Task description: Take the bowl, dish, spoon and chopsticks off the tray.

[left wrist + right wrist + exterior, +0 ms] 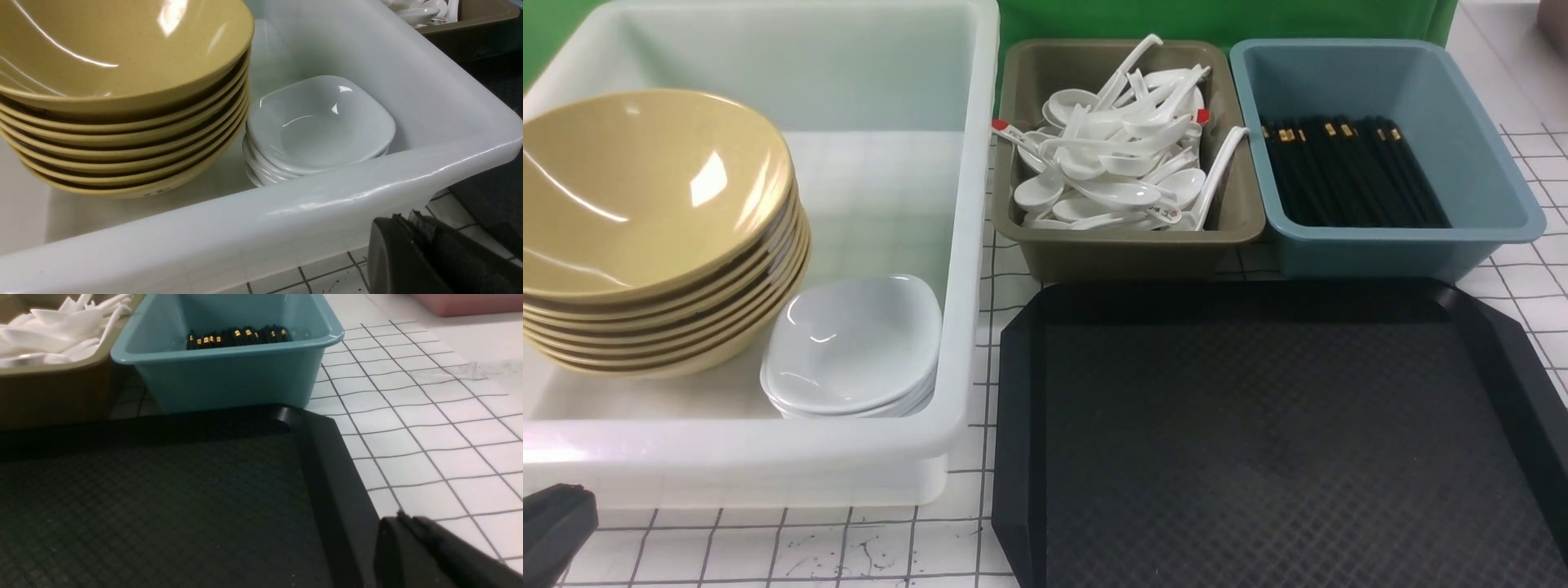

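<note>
The black tray (pixel 1258 425) lies at the front right with nothing on it; it also shows in the right wrist view (pixel 163 506). A stack of several mustard-yellow bowls (pixel 645 204) stands in the translucent white tub (pixel 964 245), with a stack of small white dishes (pixel 854 347) beside it. Both stacks show in the left wrist view: the bowls (pixel 122 61) and the dishes (pixel 318 122). White spoons (pixel 1111 155) fill the olive bin. Black chopsticks (pixel 1347 171) lie in the blue bin. My left gripper (pixel 404 218) is shut and empty, outside the tub's near wall. My right gripper (pixel 402 516) is shut and empty beside the tray's right rim.
The olive bin (pixel 1127 245) and the blue bin (pixel 1388 245) stand side by side behind the tray. The tub's rim (pixel 367 196) rises right in front of my left gripper. The white gridded table (pixel 429 437) stretches to the right of the tray.
</note>
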